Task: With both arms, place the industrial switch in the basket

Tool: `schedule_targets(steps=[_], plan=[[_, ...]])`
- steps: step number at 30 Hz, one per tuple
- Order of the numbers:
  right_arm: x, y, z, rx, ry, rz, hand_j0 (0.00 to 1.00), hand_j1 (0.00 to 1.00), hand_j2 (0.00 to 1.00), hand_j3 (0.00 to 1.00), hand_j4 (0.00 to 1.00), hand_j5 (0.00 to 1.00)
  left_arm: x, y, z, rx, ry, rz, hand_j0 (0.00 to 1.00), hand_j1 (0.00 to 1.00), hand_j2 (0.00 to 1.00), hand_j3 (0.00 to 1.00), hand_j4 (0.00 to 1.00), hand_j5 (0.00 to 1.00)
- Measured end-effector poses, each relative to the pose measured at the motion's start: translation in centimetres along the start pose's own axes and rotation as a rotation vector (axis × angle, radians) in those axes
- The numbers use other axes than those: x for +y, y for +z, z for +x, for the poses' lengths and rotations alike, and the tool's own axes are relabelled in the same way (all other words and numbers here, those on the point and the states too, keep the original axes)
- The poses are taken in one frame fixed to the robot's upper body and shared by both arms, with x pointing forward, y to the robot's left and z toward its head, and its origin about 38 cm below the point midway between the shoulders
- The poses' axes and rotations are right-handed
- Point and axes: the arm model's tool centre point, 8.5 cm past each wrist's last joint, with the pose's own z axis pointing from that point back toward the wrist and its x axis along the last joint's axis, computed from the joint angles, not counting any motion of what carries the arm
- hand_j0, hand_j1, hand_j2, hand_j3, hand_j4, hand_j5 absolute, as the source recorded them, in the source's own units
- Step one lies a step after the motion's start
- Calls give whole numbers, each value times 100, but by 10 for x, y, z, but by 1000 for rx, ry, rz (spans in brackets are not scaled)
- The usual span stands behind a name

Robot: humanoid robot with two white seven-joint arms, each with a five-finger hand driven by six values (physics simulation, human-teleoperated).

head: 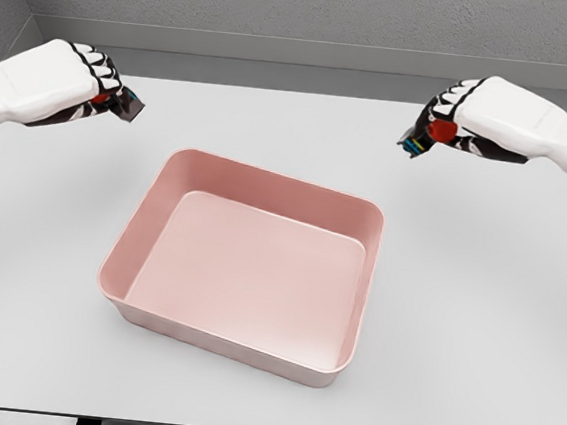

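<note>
two switches (one per hand), fingers curled round each, flank pink basket (243,269).

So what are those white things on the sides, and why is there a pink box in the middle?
Those are a robot's two hands, drawn by a computer. The picture is taken from a camera on the robot's head, looking down at a white table. The left hand and the right hand are each curled around a small dark object with a red part, one switch on the left and another switch on the right. They are partly hidden by the fingers. The pink box is a basket, sitting on the table between the hands, with nothing inside it yet.
</note>
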Motion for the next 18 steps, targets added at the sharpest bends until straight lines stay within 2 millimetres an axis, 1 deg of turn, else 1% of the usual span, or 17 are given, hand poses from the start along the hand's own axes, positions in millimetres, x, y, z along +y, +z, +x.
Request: schedule_targets(steps=[1, 6, 12, 18], plan=[[-1, -1, 2, -6, 1, -3, 53, 53, 53, 53, 53, 53, 2, 0, 2, -6, -2, 5, 46, 46, 46, 46, 46, 46], [-1, -1, 15, -45, -1, -8, 53, 53, 53, 53, 53, 53, 12, -4, 12, -43, -18, 24, 46, 46, 46, 46, 46, 46], [-3, 2, 29, -83, 8, -7, 53, 53, 53, 53, 53, 53, 16, -7, 20, -69, -27, 33, 46, 46, 46, 46, 46, 46], [-1, 3, 40, -111, 10, -4, 53, 53, 53, 53, 53, 53, 23, -13, 34, -111, -42, 49, 46, 46, 46, 46, 46, 46]])
